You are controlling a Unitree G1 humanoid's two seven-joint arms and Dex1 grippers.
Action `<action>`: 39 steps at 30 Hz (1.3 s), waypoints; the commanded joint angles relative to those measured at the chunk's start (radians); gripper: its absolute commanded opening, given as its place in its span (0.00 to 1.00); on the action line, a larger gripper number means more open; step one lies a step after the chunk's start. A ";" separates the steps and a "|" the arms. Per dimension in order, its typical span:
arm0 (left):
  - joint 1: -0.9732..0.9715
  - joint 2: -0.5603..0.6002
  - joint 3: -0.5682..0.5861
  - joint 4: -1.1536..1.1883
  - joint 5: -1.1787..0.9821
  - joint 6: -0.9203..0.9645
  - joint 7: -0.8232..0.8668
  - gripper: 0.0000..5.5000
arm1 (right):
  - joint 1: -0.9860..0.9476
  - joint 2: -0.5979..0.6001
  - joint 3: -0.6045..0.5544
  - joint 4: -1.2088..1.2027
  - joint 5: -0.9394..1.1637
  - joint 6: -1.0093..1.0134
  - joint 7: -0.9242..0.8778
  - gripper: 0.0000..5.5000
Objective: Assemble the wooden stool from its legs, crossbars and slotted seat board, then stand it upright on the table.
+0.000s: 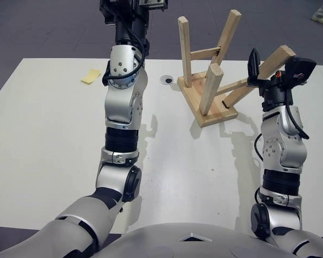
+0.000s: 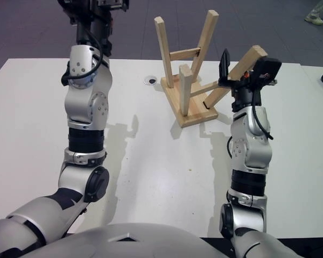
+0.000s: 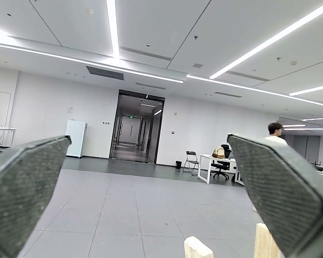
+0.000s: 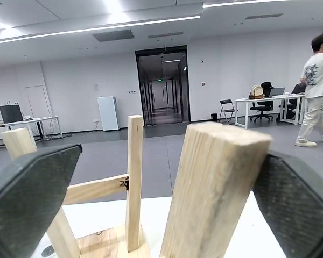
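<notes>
While the stool rests legs-up: assembly looks finished, with the legs, crossbars and seat board all joined. By my reading only the turn onto its feet is left.
Yellow note (image 1: pixel 90 76): lies on the white table (image 1: pixel 43 134), well to the left of the left jaws, and seems no part of the job.
Left gripper (image 3: pixel 149 141): is raised near the table's far edge, its jaws spread wide with nothing between them. Two leg tips of the stool show beyond and below its pads.
Cable hole (image 1: pixel 166 79): sits in the tabletop between the left jaws and the stool.
Wooden stool (image 1: pixel 210 105): stands to the right of the left jaws with its seat board down on the table. The board lies flat, and the four legs point up and away.
Crossbars (image 1: pixel 204 54): are seated between the legs, well clear of the left jaws and just beyond the right ones.
Near-right leg (image 1: pixel 273 59): slants up into the right jaws, its cut end between the pads.
Right gripper (image 4: pixel 175 153): has its jaws parted round that leg end. One pad is at the wood and the other stands off with a gap, so it straddles the leg rather than clamps it.
Left to do: close on the leg, tip the stool over and set it upright. A one-leg hold may let it swing.
</notes>
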 commanded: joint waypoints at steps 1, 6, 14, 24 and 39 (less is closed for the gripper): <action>0.006 0.014 -0.002 0.001 0.007 0.010 0.001 0.98 | -0.086 -0.026 -0.030 0.038 -0.006 -0.039 0.019 0.98; 0.001 0.024 0.009 -0.002 0.003 0.014 0.006 0.98 | -0.105 -0.031 -0.035 0.068 -0.025 -0.043 0.027 0.98; 0.001 0.033 -0.002 -0.039 0.000 0.059 -0.005 0.98 | 0.182 -0.038 0.111 0.403 -0.260 0.045 -0.014 0.98; 0.012 0.025 -0.025 -0.016 0.014 0.065 -0.006 0.98 | 0.074 -0.001 0.008 0.177 -0.095 -0.168 0.036 0.98; 0.391 0.095 -0.036 -0.294 -0.050 0.521 -0.067 0.98 | -0.213 -0.223 -0.199 0.460 -0.028 -0.100 -0.203 0.98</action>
